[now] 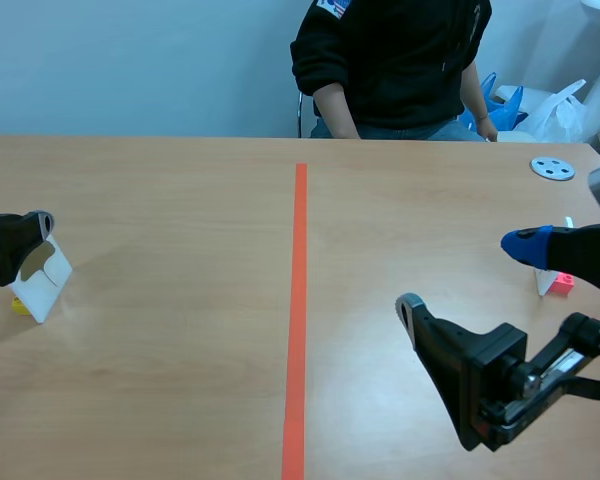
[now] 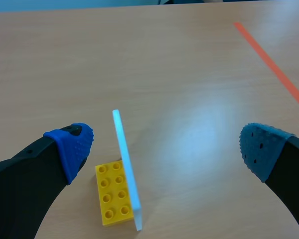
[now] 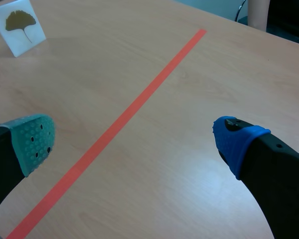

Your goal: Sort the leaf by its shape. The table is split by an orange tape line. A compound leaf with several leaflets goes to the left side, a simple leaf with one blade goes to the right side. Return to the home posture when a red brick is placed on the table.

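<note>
Two grippers are in view, both with fingers spread and holding nothing. The left gripper (image 2: 167,149) has a white card (image 2: 125,164) between its blue pads (image 2: 75,148), closer to the left-hand finger and not touching either. From this view the card is seen edge-on. It stands on a yellow brick (image 2: 111,196), and its long edge runs straight ahead from the gripper, slanting a little toward the left finger at the far end. Its printed face is turned toward the orange tape line (image 1: 298,300) and shows a leaf (image 3: 20,21) (a single fan-shaped blade), blade up and stalk pointing down. Card and leaf are on the left side of the tape. The right gripper (image 3: 134,142) hangs over the tape, which crosses between its fingers, and the leaf card is far ahead beyond its teal-padded finger. Just beside its blue-padded finger in the scene view stands a small white card on a pink brick (image 1: 562,283). Farther ahead lies a grey disc (image 1: 552,168), and a person (image 1: 390,60) sits across the table.
</note>
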Available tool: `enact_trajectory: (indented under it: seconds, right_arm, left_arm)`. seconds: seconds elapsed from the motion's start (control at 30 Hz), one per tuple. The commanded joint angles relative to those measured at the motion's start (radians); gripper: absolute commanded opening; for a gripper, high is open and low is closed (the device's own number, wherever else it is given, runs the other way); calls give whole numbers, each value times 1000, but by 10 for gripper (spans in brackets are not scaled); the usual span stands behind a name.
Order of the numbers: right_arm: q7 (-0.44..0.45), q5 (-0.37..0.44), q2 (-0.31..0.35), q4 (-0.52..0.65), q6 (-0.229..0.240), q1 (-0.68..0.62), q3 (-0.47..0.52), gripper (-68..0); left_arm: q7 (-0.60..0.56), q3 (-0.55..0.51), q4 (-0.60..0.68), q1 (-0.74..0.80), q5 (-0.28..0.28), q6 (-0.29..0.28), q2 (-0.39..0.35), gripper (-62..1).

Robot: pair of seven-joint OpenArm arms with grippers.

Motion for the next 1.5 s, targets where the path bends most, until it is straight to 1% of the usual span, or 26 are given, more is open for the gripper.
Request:
enact_trajectory:
  seconds: [0.0,0.07,0.17,0.23,0.4,0.53,0.6,0.7,0.77,0.87,0.97,1.03,1.07,1.47]
  right_arm:
    - [19,7,8,0,-3,14,10,4]
    - [19,7,8,0,-3,14,10,4]
    - [18,6,8,0,-4,14,10,4]
    - [18,6,8,0,-4,14,11,4]
    - [15,6,8,0,-4,13,11,4]
    - [14,7,8,0,-3,8,14,4]
    - [12,7,8,0,-3,5,19,4]
    - [11,7,8,0,-3,5,24,4]
    - [14,7,8,0,-3,6,24,4]
    - [14,7,8,0,-3,6,24,4]
    - [14,7,8,0,-3,6,24,4]
    - [14,7,8,0,-3,6,24,4]
    - [14,7,8,0,-3,6,24,4]
    - [14,7,8,0,-3,9,23,4]
  left_arm:
    - [2,-31,58,29,-7,-19,-6,14]
    - [21,-53,143,85,-6,-39,-6,14]
    - [28,-63,275,180,-5,-87,-6,14]
    - [28,-63,363,248,18,-99,3,14]
    - [28,-62,534,403,74,-97,69,14]
    - [35,-62,636,505,79,-93,132,14]
    - [40,-62,686,546,104,-79,161,14]
    - [62,-62,748,589,133,-31,193,14]
    - [62,-62,776,609,152,-23,210,14]
    - [81,-62,808,632,153,-21,222,14]
    - [84,-62,814,639,156,-6,221,14]
    - [84,-62,814,639,183,-3,221,14]
    - [87,-62,814,639,187,-4,221,14]
    - [91,-62,814,641,187,-7,221,14]
